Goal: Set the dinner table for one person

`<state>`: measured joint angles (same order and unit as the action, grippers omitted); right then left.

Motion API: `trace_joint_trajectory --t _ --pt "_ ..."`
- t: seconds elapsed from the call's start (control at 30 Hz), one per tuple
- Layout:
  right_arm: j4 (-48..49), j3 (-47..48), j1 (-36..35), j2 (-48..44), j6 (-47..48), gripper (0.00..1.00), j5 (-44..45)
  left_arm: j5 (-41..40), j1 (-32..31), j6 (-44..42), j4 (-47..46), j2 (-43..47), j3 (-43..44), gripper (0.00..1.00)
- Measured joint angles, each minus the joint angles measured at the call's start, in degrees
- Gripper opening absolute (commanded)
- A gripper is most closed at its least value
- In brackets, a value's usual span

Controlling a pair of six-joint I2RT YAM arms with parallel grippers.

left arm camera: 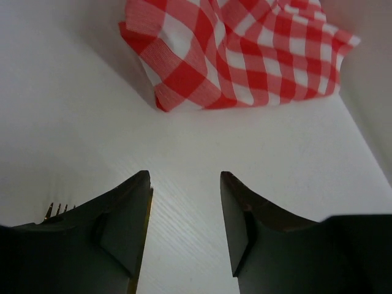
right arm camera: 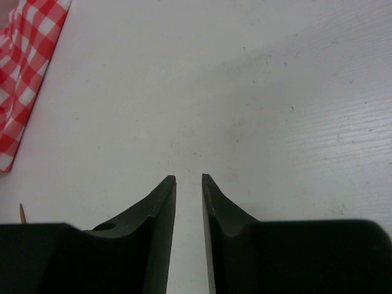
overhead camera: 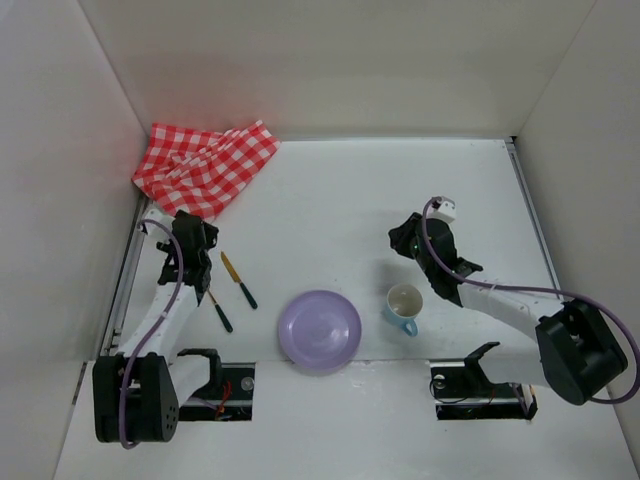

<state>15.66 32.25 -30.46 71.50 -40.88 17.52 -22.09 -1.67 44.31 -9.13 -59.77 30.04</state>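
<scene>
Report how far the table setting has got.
Done: little. The plate and mug sit near the front edge of the table, and two utensils lie askew left of the plate. In hand: nothing. The left end effector is open, facing the checked cloth; the right end effector is empty. Remaining: spreading the crumpled cloth and arranging everything on it.

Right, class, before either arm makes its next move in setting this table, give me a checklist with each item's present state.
1. Left gripper open and empty: ok.
2. Checked cloth spread flat: not ok, it lies crumpled in the far left corner.
3. Way from left gripper to cloth free: ok, only bare table between.
4. Right gripper empty: ok, jaws slightly apart.
5. Plate and mug upright: ok.
6. Cutlery clear of the left arm: not ok, the fork lies under it.
</scene>
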Motion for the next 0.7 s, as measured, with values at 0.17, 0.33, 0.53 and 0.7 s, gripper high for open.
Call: trace_joint_trajectory --t 0.17,0.33,0.53,0.7 --pt "-0.1 0.1 0.0 0.3 0.2 0.47 -0.2 -3.1 3.5 3.6 -3.7 -4.2 1.6 0.57" --pt "-0.1 0.2 -0.4 0.3 0.2 0.51 -0.4 -4.3 5.9 5.1 -7.9 -13.7 5.7 0.57" --pt "-0.2 0.8 -1.0 0.9 0.3 0.52 -1.2 -4.0 11.4 5.0 -10.2 -23.6 11.5 0.59" --pt "-0.2 1.2 -1.5 1.4 0.6 0.51 -1.7 -1.9 15.1 3.7 -11.1 -30.1 17.0 0.58"
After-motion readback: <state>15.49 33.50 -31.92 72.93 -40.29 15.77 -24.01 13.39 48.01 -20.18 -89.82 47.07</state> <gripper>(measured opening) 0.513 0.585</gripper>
